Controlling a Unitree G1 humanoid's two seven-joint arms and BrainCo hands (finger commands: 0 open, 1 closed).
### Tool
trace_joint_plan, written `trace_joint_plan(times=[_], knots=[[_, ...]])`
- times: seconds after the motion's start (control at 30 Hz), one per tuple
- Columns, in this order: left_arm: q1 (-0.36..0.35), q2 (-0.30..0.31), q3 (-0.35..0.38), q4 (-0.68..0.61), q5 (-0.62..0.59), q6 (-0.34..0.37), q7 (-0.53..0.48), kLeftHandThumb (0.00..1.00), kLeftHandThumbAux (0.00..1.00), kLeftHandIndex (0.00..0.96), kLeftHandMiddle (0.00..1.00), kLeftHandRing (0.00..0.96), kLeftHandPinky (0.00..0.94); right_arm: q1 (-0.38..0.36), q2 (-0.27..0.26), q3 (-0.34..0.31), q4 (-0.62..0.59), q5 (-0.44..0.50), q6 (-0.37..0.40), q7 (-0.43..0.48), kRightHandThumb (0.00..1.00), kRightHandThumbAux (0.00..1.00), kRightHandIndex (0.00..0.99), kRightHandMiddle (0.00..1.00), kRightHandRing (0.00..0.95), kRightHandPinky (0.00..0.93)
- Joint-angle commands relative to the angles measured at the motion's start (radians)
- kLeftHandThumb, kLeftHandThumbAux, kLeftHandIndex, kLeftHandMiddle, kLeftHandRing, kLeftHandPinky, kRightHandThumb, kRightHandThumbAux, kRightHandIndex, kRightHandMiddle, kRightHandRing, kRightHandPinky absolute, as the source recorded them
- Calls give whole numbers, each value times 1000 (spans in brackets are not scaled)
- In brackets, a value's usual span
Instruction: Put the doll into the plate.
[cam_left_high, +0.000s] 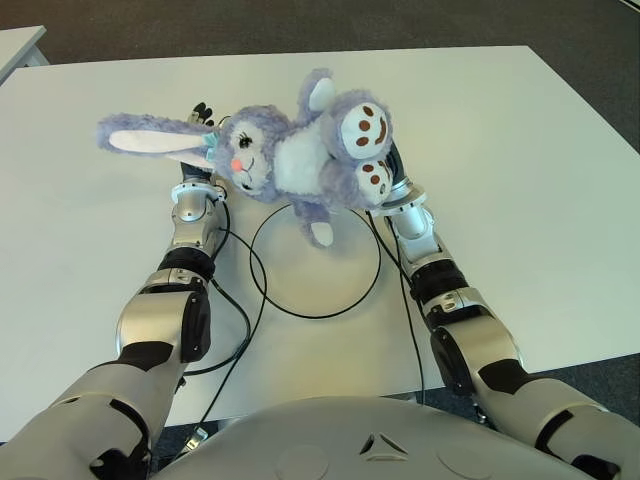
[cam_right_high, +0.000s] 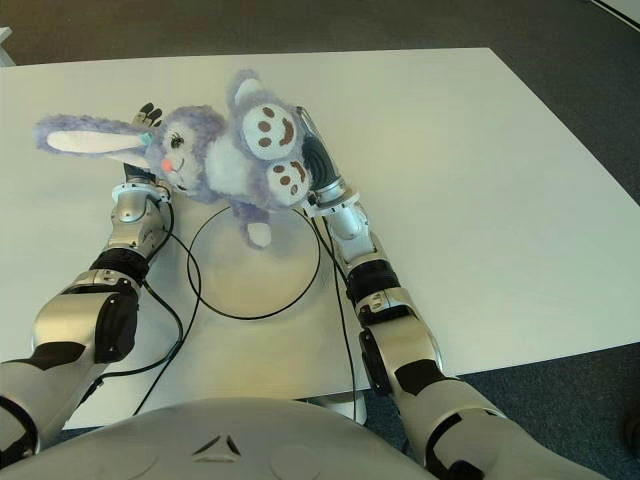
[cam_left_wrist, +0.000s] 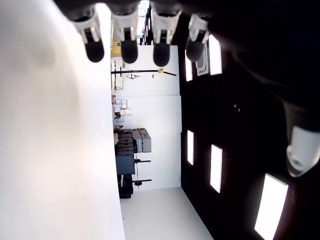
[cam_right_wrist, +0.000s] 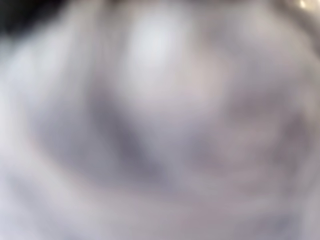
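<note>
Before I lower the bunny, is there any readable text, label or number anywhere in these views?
None can be read.
Doll: no tag or lettering shows; only stitched face marks on its foot soles.
Plate: a plain dark rim, no print.
Table: bare white, no markings.
Robot torso: a small triangular emblem, no letters.
Left wrist view: background shelves and boxes are too small to read.
Right wrist view: only fur.

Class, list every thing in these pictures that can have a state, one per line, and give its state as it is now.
Purple plush rabbit: lifted, lying sideways above the plate's far rim, feet toward the right hand.
Plate: flat on the table, nothing in it.
Right hand: mostly hidden behind the rabbit's feet, grasping it.
Left hand: by the rabbit's head, fingers extended, holding nothing.
White table: bears the plate.
</note>
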Motion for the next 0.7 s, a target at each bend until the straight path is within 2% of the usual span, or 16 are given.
trace_joint_plan(times=[0.03, 0.7], knots=[[74, -31, -3, 47, 5, 41, 5, 0, 508, 25, 96, 54, 0, 14, -11, 5, 8, -25, 5, -10, 707, 715, 438, 851, 862, 855], [72, -31, -3, 48, 3, 42, 1, 0, 510, 22, 95, 56, 0, 45, -41, 34, -9, -67, 46, -10, 709, 716, 438, 848, 860, 860]])
